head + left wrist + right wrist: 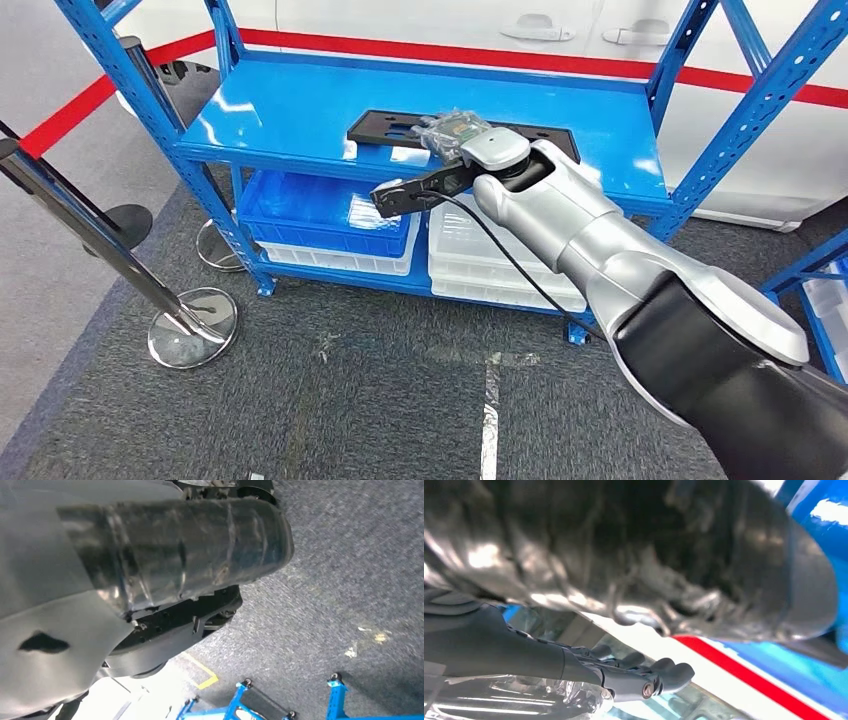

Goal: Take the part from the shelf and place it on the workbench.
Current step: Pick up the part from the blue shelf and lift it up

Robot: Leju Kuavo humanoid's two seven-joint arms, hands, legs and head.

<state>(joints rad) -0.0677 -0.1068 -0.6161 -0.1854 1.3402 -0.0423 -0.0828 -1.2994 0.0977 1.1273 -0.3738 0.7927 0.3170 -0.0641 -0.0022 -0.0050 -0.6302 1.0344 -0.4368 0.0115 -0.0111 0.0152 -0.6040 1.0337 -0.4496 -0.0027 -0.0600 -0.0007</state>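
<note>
Head view: your right hand (pixel 465 150) sits center frame over the blue shelf (pixel 300 115), held above the black part (pixel 450 128) on the top deck; you can't tell from here whether the fingers are clamped. Right wrist view: dark fingers (pixel 664 672) stretch out past the crinkled clear plastic at lower left, grip unclear.

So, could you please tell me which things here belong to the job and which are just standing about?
Job: black part on the blue shelf; right hand over it.
Bystanders: blue bin, white bins, stanchion base.
</note>
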